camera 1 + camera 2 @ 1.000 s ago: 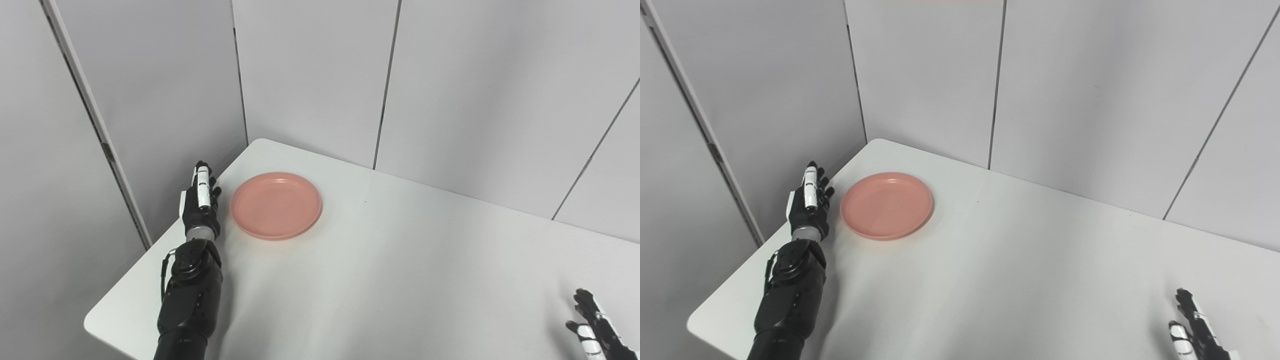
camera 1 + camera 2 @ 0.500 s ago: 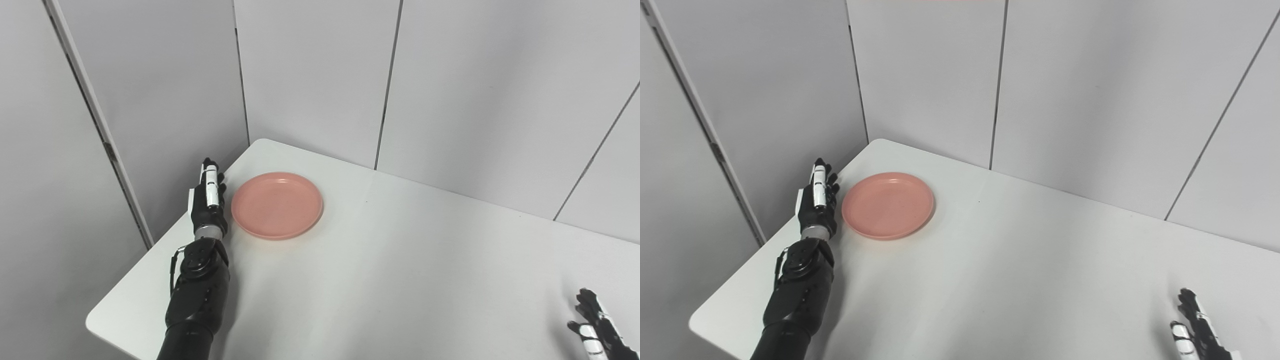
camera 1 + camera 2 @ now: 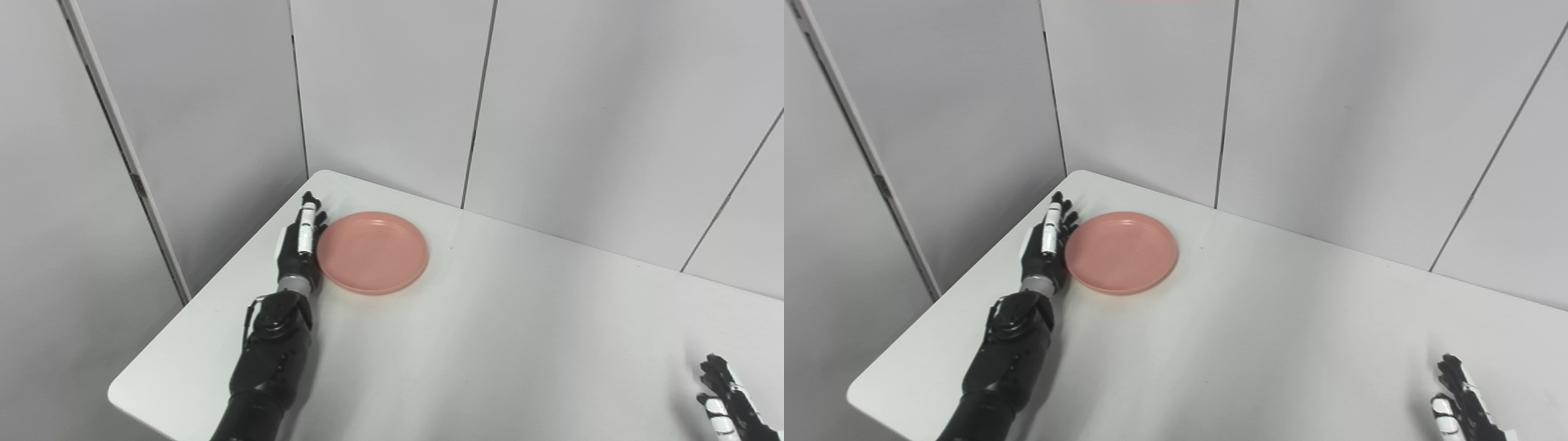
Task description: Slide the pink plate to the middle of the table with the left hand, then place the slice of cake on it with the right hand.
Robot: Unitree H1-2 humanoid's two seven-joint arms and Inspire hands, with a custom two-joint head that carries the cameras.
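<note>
I see my left hand (image 3: 298, 248), black with white finger segments, flat on edge on the white rectangular tabletop (image 3: 490, 343), fingers straight and close together, holding nothing. Its inner side is pressed against the left rim of the round pink plastic plate (image 3: 372, 252). The fingers (image 3: 1050, 226) point away from me toward the far-left table corner. The black forearm runs back from the wrist to the bottom edge of the view.

The pink plate sits flat in the far-left part of the table, near the corner where the grey wall panels (image 3: 392, 92) meet, well left of the table's middle. Nothing lies on it.

My right hand (image 3: 1461, 410) is at the bottom-right corner, low over the near-right table area, well apart from the plate. Only the black-and-white fingers show, spread a little and pointing up and away, holding nothing; the palm is cut off by the frame edge.

I can't find the cake slice in either view.
</note>
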